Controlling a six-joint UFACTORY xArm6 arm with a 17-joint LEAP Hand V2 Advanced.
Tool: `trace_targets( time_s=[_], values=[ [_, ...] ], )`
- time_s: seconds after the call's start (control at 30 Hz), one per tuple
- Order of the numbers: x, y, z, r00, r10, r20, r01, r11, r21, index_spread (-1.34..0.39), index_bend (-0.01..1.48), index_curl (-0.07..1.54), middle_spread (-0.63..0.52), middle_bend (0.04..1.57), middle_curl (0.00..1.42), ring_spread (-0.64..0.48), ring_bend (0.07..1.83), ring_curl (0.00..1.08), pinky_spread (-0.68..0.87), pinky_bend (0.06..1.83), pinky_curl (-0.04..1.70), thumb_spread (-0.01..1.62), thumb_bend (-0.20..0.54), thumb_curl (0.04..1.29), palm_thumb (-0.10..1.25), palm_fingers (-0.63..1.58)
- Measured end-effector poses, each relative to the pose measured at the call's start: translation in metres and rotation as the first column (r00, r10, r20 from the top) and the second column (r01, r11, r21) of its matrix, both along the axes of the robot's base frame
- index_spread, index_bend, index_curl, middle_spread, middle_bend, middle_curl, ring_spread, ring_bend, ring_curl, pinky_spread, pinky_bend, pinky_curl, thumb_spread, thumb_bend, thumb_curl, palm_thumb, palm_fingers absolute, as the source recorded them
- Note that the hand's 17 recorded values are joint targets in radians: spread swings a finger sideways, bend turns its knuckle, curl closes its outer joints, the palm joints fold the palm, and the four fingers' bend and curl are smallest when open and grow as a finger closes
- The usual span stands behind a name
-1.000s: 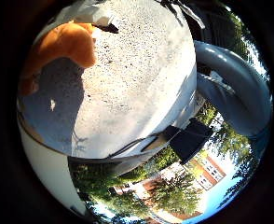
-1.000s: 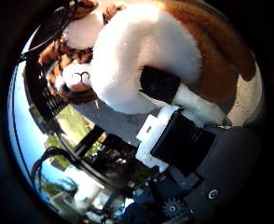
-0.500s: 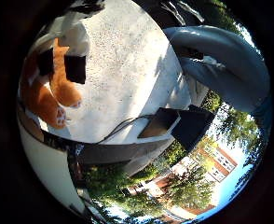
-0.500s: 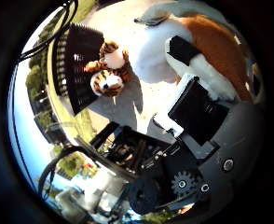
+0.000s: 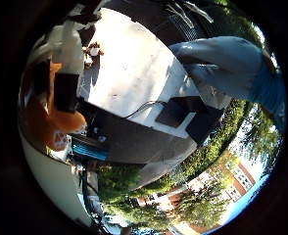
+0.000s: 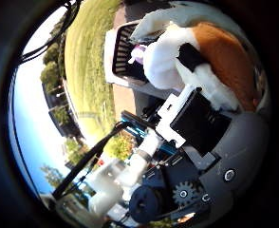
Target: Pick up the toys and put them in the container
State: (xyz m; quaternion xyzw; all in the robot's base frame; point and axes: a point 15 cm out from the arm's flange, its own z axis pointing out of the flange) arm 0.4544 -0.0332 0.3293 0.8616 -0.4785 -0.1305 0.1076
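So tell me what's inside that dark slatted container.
Inside the container only a small pale purple-tinted object shows. The orange and white plush toy, held in the hand's fingers, covers the rest.

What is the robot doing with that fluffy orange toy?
The robot's hand has its fingers curled round an orange and white plush toy and holds it up off the table. A dark slatted container sits close by, so the toy probably goes in there next. Another small toy lies on the table, not yet picked up.
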Motion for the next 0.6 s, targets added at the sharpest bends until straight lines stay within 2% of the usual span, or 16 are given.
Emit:
trace_targets(
  time_s=[0.07, 0.27, 0.43, 0.6],
  values=[
    [0.000, 0.036, 0.005, 0.999, 0.047, 0.015, -0.048, 0.999, 0.022, -1.14, 0.65, 0.53, -0.22, 1.28, 1.07, -0.13, 1.49, 0.87, 0.17, 1.54, 0.94, 1.13, -0.008, 0.85, 1.00, 0.81],
    [0.012, 0.132, 0.004, 0.992, 0.081, 0.101, -0.085, 0.996, 0.039, -1.19, 0.62, 0.65, -0.22, 1.30, 1.09, -0.13, 1.51, 0.87, 0.15, 1.58, 0.95, 1.13, -0.008, 0.89, 1.00, 0.77],
    [0.037, 0.204, -0.043, 0.982, 0.112, 0.149, -0.118, 0.992, 0.034, -1.23, 0.59, 0.76, -0.21, 1.32, 1.09, -0.13, 1.53, 0.87, 0.14, 1.60, 0.95, 1.12, -0.016, 0.90, 0.97, 0.75],
    [0.047, 0.258, -0.107, 0.982, 0.133, 0.135, -0.142, 0.988, 0.057, -1.26, 0.54, 0.88, -0.21, 1.34, 1.09, -0.13, 1.56, 0.87, 0.13, 1.59, 0.95, 1.13, -0.036, 0.89, 0.87, 0.68]
  ],
)
